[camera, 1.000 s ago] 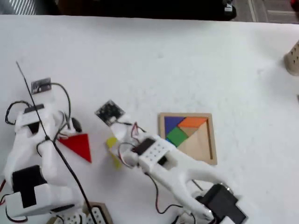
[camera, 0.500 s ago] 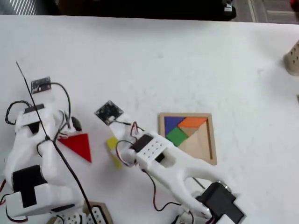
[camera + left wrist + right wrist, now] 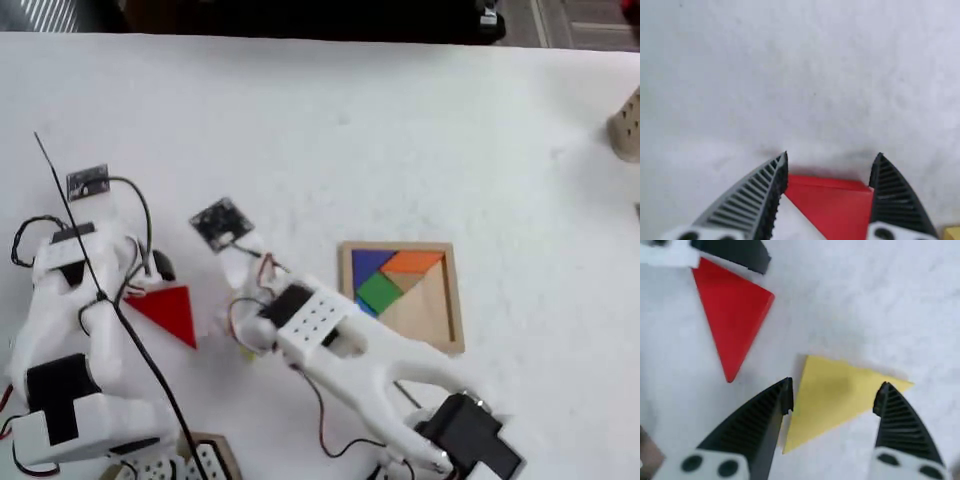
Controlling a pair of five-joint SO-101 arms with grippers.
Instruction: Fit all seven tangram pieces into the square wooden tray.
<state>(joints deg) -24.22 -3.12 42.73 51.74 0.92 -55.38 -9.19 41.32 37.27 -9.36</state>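
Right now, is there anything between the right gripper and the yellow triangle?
Nothing visible is in the way. The right gripper is open, with one finger on either side of the yellow triangle. The red triangle lies apart from it, off to one side.

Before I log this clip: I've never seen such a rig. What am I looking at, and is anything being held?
Two small robot arms stand at a white table. The high view looks down from a fixed camera. Each wrist view looks out past that arm's own gripper. The left gripper is open around the edge of a red triangle. The right gripper is open over a yellow triangle. Neither holds anything. The tray already contains a blue piece, an orange piece and a green piece.
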